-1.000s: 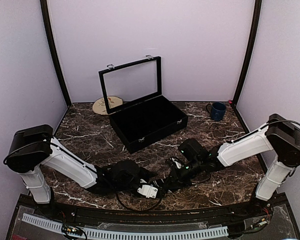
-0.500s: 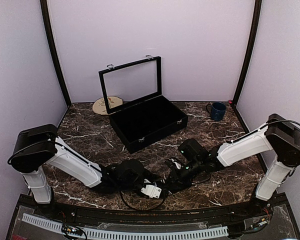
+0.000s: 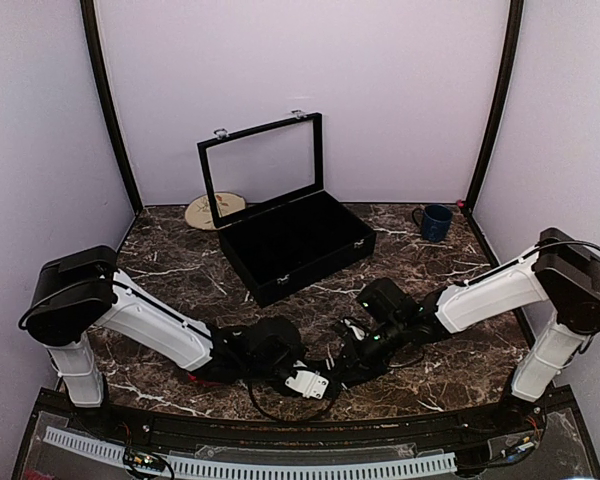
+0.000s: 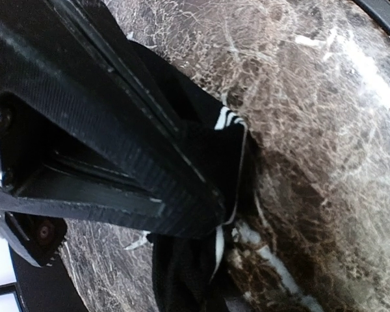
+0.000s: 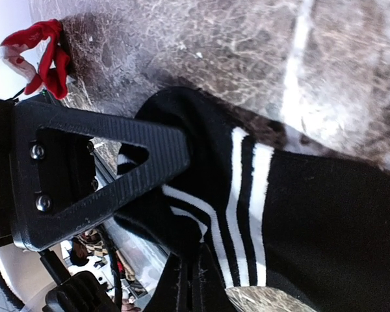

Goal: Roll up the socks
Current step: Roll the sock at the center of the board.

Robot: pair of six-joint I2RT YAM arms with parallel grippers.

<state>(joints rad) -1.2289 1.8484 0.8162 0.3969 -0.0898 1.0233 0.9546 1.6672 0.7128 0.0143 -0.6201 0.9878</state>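
Observation:
The sock (image 5: 299,208) I see up close is black with white stripes, lying on the marble near the table's front. My right gripper (image 5: 192,273) is shut, pinching a fold of it near the striped cuff. In the left wrist view the same black fabric (image 4: 182,273) bunches under my left gripper (image 4: 227,214), whose fingers are shut on its edge. From above, both grippers (image 3: 330,370) meet tip to tip at front centre and hide the sock. A small piece of red fabric with white (image 5: 39,55) lies farther off in the right wrist view.
An open black case (image 3: 300,245) with its glass lid (image 3: 263,170) raised stands at the back centre. A tan round disc (image 3: 212,212) lies left of it, and a blue mug (image 3: 436,222) stands at the back right. The black front rail (image 3: 280,425) runs close below the grippers.
My left arm has slid right toward the right gripper, and its jaws have closed. The right arm has held still.

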